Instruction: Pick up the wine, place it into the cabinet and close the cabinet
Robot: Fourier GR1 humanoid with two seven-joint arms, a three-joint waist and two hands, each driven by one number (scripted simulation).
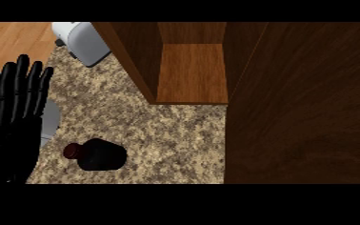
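On counter, wine (100,154) lies just right of your left hand (21,109); neck points toward it; fingers straight, holding nothing; right hand unseen; cabinet (191,71) open beyond.

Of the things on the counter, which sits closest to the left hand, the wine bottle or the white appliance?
The wine bottle, dark with a red cap, just right of the left hand. The white appliance is farther, at the counter's back edge.
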